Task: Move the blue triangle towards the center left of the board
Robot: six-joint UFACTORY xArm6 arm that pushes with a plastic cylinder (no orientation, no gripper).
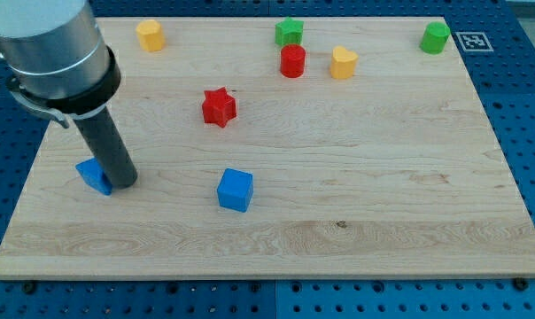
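The blue triangle lies at the view's left, a little below mid-height, partly hidden behind the dark rod. My tip rests on the board, touching the triangle's right side. The rod rises up and to the left to the grey arm body at the view's top left. The wooden board fills most of the view.
A blue cube sits right of my tip. A red star is above it. Along the top: a yellow block, green star, red cylinder, yellow heart, green block.
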